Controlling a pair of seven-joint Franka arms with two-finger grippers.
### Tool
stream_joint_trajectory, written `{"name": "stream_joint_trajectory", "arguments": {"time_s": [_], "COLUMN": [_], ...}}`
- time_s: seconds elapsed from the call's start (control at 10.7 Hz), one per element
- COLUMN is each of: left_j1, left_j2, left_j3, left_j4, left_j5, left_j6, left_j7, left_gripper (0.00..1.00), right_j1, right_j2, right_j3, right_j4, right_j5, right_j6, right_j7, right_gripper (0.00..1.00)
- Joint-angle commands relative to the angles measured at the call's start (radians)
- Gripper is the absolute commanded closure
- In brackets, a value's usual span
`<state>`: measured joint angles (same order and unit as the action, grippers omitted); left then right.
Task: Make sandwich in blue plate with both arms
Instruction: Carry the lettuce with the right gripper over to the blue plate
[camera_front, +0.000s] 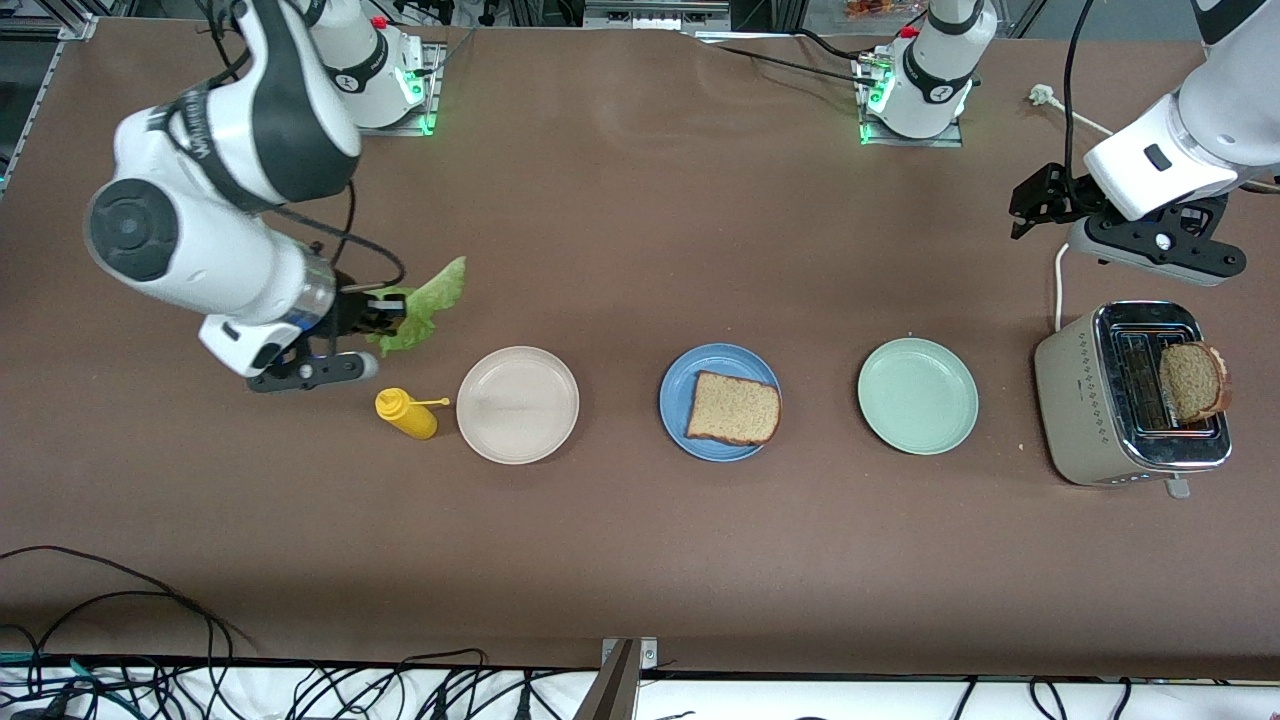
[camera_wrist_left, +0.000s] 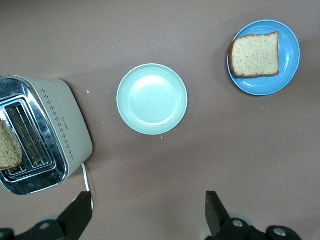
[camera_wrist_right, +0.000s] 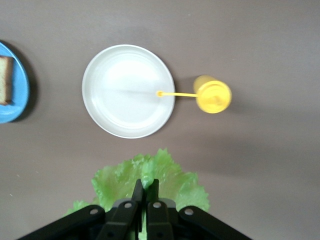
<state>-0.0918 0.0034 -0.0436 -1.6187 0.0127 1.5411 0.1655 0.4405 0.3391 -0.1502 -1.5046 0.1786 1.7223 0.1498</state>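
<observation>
While right tool (camera_wrist_right: 145, 189) pinches lettuce (camera_wrist_right: 150, 180) | blue plate (camera_front: 680, 420) well apart

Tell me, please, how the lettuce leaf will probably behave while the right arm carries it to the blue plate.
The lettuce leaf is thin and ruffled, so it will likely flop and droop around the right gripper, whose jaws pinch only its middle. It looks very light, so a quick move may make it flutter. Released over the bread slice, it may land crooked.
</observation>
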Motion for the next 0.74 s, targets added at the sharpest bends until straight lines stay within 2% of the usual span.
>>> {"name": "stream_joint_trajectory", "arguments": {"time_s": [0.0,0.19,0.37,0.65], "left_j1": [-0.005,-0.005,-0.005,-0.005], "left_j2": [0.014,0.013,0.014,0.015], "left_j3": [0.002,0.002,0.002,0.002], "left_j4": [0.029,0.029,0.029,0.029], "left_j5": [0.018,0.018,0.018,0.018], "left_j6": [-0.012,-0.012,-0.012,-0.012], "left_j7": [-0.006,-0.006,-0.008,-0.008], "left_gripper": [0.0,0.0,0.0,0.0], "right_j1": [0.142,0.211,0.251,0.308], "right_j2": [0.099,0.177,0.25,0.406], "right_j3": [-0.066,-0.074,-0.075,-0.077], "right_j4": [0.136,0.219,0.303,0.487], "right_j5": [0.002,0.009,0.097,0.137], "right_j6": [-0.015,-0.013,-0.003,0.009], "right_j7": [0.205,0.359,0.512,0.733], "right_gripper": [1.0,1.0,1.0,1.0]}}
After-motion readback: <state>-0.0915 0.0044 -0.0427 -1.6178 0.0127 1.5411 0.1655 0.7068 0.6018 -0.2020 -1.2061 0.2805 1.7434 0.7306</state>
